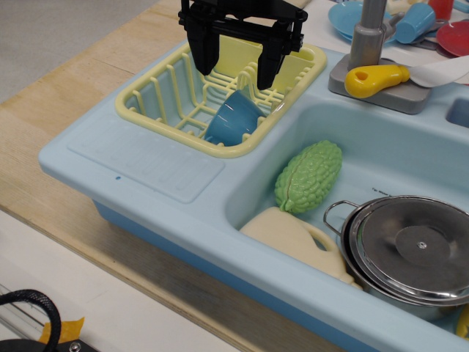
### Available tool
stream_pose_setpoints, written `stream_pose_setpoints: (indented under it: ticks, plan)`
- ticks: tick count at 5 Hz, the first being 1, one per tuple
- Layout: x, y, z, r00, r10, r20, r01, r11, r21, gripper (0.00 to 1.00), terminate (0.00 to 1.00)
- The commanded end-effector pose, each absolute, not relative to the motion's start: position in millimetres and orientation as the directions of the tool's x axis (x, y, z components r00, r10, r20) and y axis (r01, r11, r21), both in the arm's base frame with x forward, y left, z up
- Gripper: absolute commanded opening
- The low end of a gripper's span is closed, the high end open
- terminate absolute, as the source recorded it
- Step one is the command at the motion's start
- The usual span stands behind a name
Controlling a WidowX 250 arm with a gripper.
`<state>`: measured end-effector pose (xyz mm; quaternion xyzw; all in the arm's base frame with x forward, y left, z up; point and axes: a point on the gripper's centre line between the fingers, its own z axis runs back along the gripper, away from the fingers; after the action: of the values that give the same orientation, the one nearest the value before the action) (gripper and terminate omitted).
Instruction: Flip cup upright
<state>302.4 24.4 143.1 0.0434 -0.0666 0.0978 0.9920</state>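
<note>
Silver-grey metal describes the nearest large item: a lidded steel pot (410, 253) with a loop side handle, sitting in the pale blue plastic sink basin (381, 147) at the lower right. Beside it lies a cream plastic jug-shaped piece (293, 235), and just beyond that a bumpy green plastic bitter gourd (309, 176) leans against the basin wall. None of these lies in the working zone.

Further back and to the left, a pale yellow plastic dish rack (157, 92) sits in the sink unit's drainer section. The small medium-blue plastic cup (231, 117) rests inside this rack at its near right corner. It lies tipped, not upright; its long axis slants, with the narrower end raised toward the back and the wider end low near the rack's front rim. Which end is the open mouth cannot be told, and the handle is not visible.

The black two-fingered gripper (236, 62) hangs directly above the cup, its fingers spread wide and holding nothing. The fingertips sit just above the cup's raised end, apparently not touching it. The coming move is judged to be a short straight descent, closing across the cup body.

Obstructions: the rack's ribs and right wall flank the cup closely and may foul a finger.

Behind stand a grey tap (370, 33) with a yellow-handled knife lying on its base, plus blue and red plates (454, 37) and a teal-blue cup (415, 22), well apart.
</note>
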Motion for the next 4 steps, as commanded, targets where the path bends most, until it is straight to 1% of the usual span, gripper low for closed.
stream_pose_setpoints:
  ticks: [1, 2, 3, 4]
  plan:
    - [302.4, 24.4, 143.1, 0.972, 0.188, 0.141, -0.200, 0.977, 0.073, 1.00, 0.00]
    - [303.4, 26.4, 138.0, 0.968, 0.199, 0.150, -0.197, 0.980, -0.031, 1.00, 0.00]
    - [301.8, 28.2, 133.2, 0.965, 0.223, 0.139, -0.211, 0.973, -0.093, 1.00, 0.00]
    - [302.4, 29.5, 129.9, 0.961, 0.249, 0.120, -0.233, 0.964, -0.132, 1.00, 0.00]
